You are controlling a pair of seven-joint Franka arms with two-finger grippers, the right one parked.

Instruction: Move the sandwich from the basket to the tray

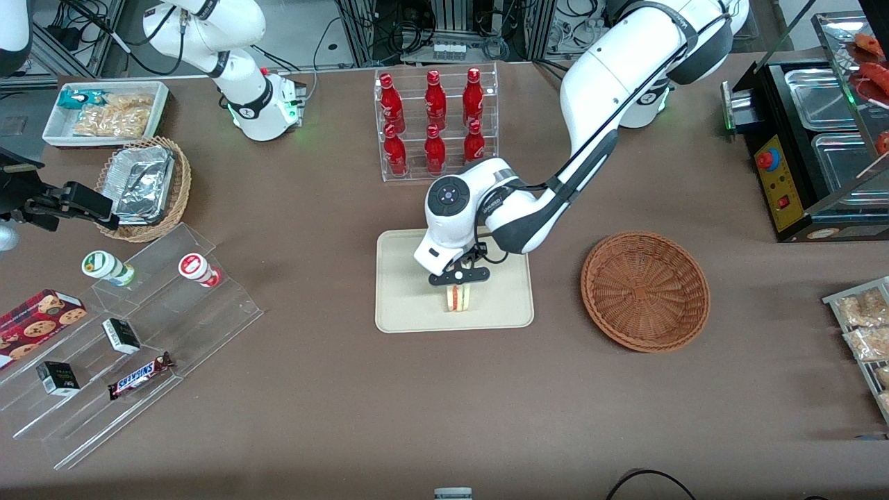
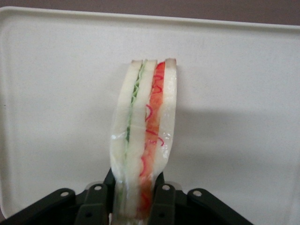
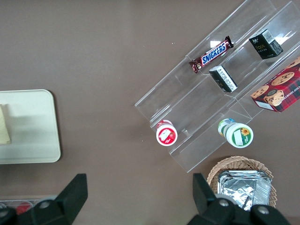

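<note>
standing on edge on the tray (image 1: 410,305), the sandwich (image 1: 458,296) is clamped between the fingers of the gripper (image 1: 457,278), which hides its upper end in the front view. in the wrist view its gripped end (image 2: 138,197) is cut off. the basket (image 1: 645,289) sits empty beside the tray, toward the working arm's end.

The tray (image 1: 399,278) is mostly bare, only the sandwich (image 1: 458,297) stands on it near the middle, pinched by the left gripper (image 1: 458,280), with the arm's wrist hanging right over it. Farther from the camera than the tray, the bottle rack (image 1: 436,125) stands tall and blocks that way. The basket (image 1: 645,289) sits beside the tray toward the working arm's end, with open tabletop between them.
</note>
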